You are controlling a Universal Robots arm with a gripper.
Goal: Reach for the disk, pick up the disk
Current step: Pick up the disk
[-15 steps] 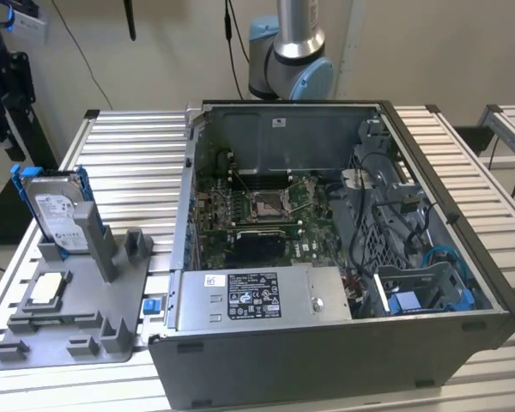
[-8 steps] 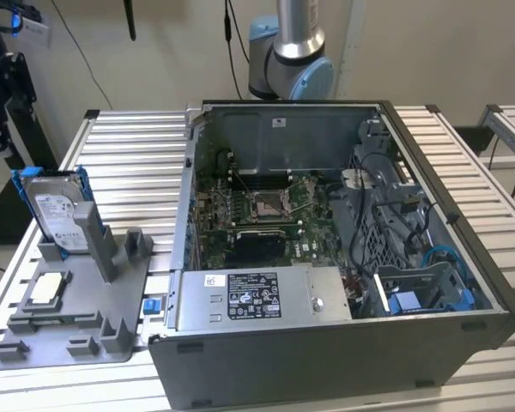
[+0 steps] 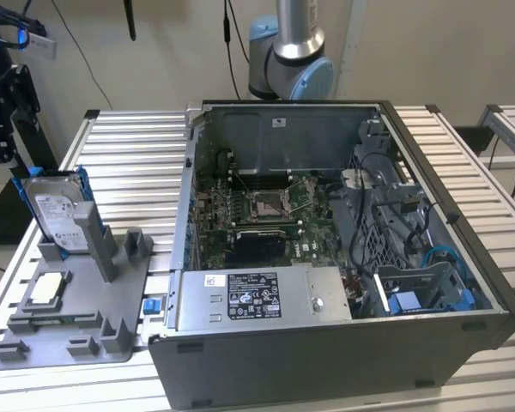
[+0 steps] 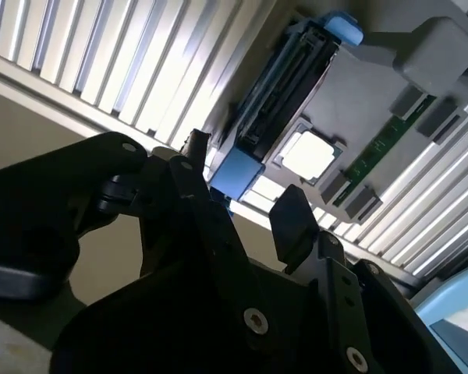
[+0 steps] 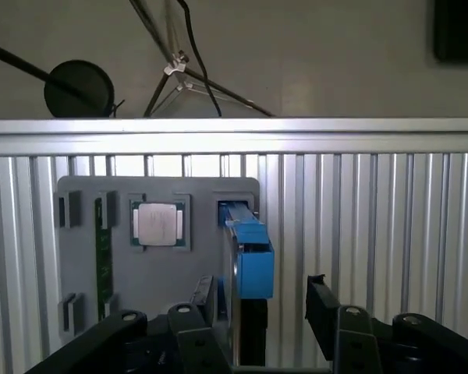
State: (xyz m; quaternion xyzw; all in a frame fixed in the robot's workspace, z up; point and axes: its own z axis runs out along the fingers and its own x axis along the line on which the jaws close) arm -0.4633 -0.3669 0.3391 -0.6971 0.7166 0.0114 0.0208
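Well, the black jaws are hovering open just over the silver-grey hard disk in its blue plastic frame [image 5: 252, 257], which is standing on edge in the grey plastic holder [image 5: 164, 273] on the slatted metal counter [image 5: 374, 234], so I am thinking they should come down centred across its thin edge.

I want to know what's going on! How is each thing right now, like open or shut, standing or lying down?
pincer: open, fingers either side of the disk.
disk: standing on edge in the grey holder.
chip: lying flat in its holder pocket.
computer case: open, insides showing.
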